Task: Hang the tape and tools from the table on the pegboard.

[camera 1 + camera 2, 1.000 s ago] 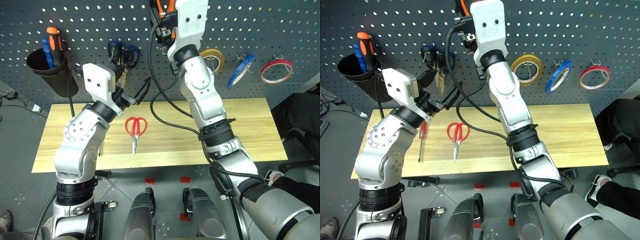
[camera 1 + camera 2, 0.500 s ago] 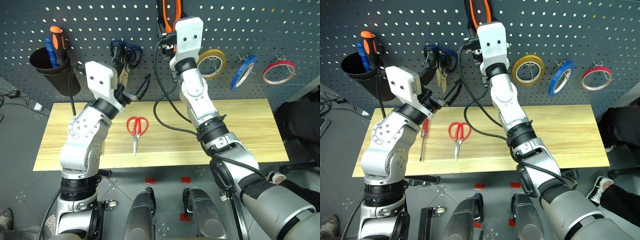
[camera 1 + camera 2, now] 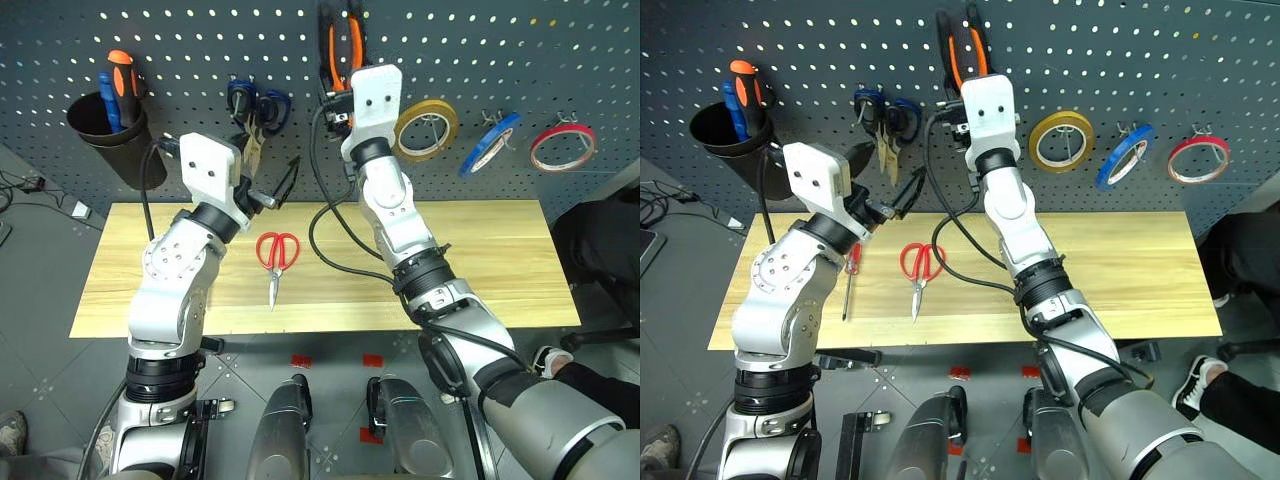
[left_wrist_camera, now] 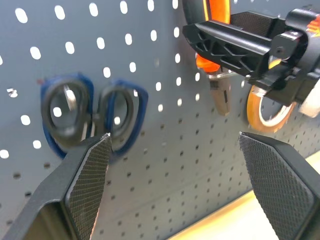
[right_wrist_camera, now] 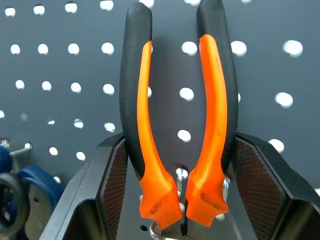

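Observation:
Orange-and-black pliers (image 5: 177, 115) stand with their handles up against the pegboard (image 3: 200, 40), my right gripper (image 5: 180, 145) shut on them from both sides. My left gripper (image 4: 175, 145) hangs open and empty in front of the board, below the blue-handled scissors (image 3: 255, 105). On the table (image 3: 480, 270) lie the red-handled scissors (image 3: 275, 252) and, beside my left arm, a slim red-handled screwdriver (image 3: 848, 275). The blue tape (image 3: 488, 142) hangs on the pegboard at the right.
A yellow tape ring (image 3: 425, 128) and a red one (image 3: 563, 146) hang on either side of the blue tape. A black cup (image 3: 105, 135) with orange and blue screwdrivers hangs at the board's left. A person's leg and shoe (image 3: 1195, 385) show at the right edge.
My right gripper has come down along the pegboard with the pliers still in it. The left gripper has stayed open in about the same place.

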Robot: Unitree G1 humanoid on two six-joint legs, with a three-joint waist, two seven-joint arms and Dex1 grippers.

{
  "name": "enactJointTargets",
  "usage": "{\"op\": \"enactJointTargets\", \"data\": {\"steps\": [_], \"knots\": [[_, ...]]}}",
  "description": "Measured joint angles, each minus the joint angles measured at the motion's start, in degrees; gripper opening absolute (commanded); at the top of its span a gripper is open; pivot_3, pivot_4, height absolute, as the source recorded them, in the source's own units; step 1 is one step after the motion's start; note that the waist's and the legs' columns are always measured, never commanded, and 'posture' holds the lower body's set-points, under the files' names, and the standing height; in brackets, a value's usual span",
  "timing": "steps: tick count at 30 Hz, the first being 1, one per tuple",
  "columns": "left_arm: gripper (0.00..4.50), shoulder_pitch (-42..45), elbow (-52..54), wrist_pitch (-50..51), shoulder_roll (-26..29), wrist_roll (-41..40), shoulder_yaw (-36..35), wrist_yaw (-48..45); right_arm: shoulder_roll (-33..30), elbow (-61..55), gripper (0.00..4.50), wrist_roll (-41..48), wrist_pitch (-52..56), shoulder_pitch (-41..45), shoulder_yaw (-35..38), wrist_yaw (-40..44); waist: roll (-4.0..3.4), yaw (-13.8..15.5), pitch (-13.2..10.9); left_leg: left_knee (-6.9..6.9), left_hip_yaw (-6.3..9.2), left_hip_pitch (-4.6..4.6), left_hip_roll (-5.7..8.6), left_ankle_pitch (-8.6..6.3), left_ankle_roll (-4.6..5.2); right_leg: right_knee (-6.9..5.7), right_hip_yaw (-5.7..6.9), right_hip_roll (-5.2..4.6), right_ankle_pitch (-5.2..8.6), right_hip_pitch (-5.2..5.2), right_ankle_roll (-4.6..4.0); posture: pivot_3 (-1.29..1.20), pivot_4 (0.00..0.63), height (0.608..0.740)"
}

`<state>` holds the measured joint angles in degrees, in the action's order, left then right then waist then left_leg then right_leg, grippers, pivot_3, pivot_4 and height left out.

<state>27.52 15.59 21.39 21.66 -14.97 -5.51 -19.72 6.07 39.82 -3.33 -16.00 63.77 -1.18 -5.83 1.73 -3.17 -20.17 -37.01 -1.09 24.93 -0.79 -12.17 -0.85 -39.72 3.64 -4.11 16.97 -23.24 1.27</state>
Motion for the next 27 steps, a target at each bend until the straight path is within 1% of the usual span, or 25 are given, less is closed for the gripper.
{"op": "enactJointTargets", "data": {"steps": [2, 3, 5, 6, 10, 11, 15, 20, 22, 27], "knots": [[4.29, -0.4, -0.4, -0.2, 0.0, 0.4, 0.2, 0.0, -0.2, -1.7, 3.51, 0.1, 1.4, -1.0, 0.0, 0.5, 0.00, 0.0, 0.0, 0.00, -0.01, 0.00, 0.00, 0.00, 0.00, 0.01, -0.01, 0.00, 0.00, 0.00, 0.00, -0.11, 0.327, 0.740], [4.29, -0.7, -0.5, -0.3, 0.0, 0.6, 0.3, 0.0, -0.2, -2.7, 3.72, 0.2, 2.0, -1.5, 0.0, 0.8, 0.00, 0.0, 0.0, 0.01, -0.01, 0.00, 0.00, 0.00, 0.00, 0.03, -0.01, 0.00, 0.00, 0.00, 0.00, -0.11, 0.326, 0.740], [4.29, -1.0, -0.8, -0.5, 0.0, 0.8, 0.5, 0.0, -0.3, -3.5, 4.39, 0.4, 3.9, -2.5, 0.1, 1.2, 0.00, 0.0, 0.0, 0.01, -0.01, 0.01, 0.00, 0.00, 0.00, 0.04, 0.00, 0.00, 0.00, 0.00, 0.00, -0.12, 0.325, 0.740], [4.29, -1.0, -0.9, -0.4, 0.0, 0.9, 0.6, 0.0, -0.4, -3.9, 4.47, 0.5, 4.9, -3.1, 0.0, 1.7, 0.00, 0.0, 0.0, 0.01, -0.01, 0.01, 0.00, 0.00, 0.00, 0.05, 0.00, 0.00, 0.00, 0.00, 0.00, -0.12, 0.325, 0.740], [4.29, -2.5, -1.3, 0.4, -0.6, 0.9, 0.8, 0.1, -1.2, -8.6, 4.47, 1.4, 10.2, -6.2, -0.1, 4.4, 0.00, -0.1, 0.0, 0.01, -0.01, 0.01, 0.00, 0.00, 0.00, 0.06, 0.00, 0.00, 0.00, 0.00, 0.00, -0.12, 0.323, 0.740], [4.40, -3.0, -1.6, 1.0, -0.6, 0.8, 0.8, 0.2, -1.5, -10.8, 4.49, 1.9, 12.0, -7.1, -0.2, 5.6, 0.00, -0.1, 0.0, 0.02, -0.01, 0.01, 0.00, 0.00, 0.00, 0.06, 0.00, 0.00, 0.00, 0.00, 0.00, -0.12, 0.323, 0.740], [4.40, -5.4, -1.9, 4.5, -0.6, 0.8, 1.0, 0.4, -4.1, -22.6, 4.49, 3.2, 20.3, -11.8, -2.0, 11.6, 0.00, -0.1, 0.0, 0.02, 0.02, 0.01, -0.01, -0.01, 0.01, 0.06, 0.01, 0.00, 0.00, 0.01, 0.00, -0.13, 0.326, 0.740], [4.40, -10.4, -1.0, 13.4, 0.1, 2.0, 1.6, 2.7, -9.4, -39.9, 4.49, 9.2, 36.5, -22.6, -5.0, 21.8, 0.00, -0.1, 0.0, 0.04, 0.07, 0.01, 0.00, -0.03, 0.04, 0.10, 0.01, 0.00, 0.00, 0.03, 0.00, -0.12, 0.330, 0.740], [4.40, -11.8, -0.8, 17.8, 0.3, 2.4, 1.4, 4.4, -11.0, -44.6, 4.49, 12.2, 42.8, -25.9, -5.1, 24.5, 0.01, -0.1, 0.0, 0.04, 0.10, 0.01, 0.00, -0.07, 0.11, 0.08, 0.02, 0.00, 0.00, 0.03, 0.00, -0.13, 0.342, 0.740], [4.40, -14.0, -0.2, 26.8, 0.1, 3.2, 1.3, 7.5, -18.7, -59.4, 4.49, 21.1, 57.7, -35.1, -8.3, 32.8, 0.03, -0.1, 0.0, 0.04, 0.18, 0.01, 0.02, -0.16, 0.27, 0.09, 0.05, 0.02, 0.00, 0.05, 0.01, -0.14, 0.352, 0.740]]}}
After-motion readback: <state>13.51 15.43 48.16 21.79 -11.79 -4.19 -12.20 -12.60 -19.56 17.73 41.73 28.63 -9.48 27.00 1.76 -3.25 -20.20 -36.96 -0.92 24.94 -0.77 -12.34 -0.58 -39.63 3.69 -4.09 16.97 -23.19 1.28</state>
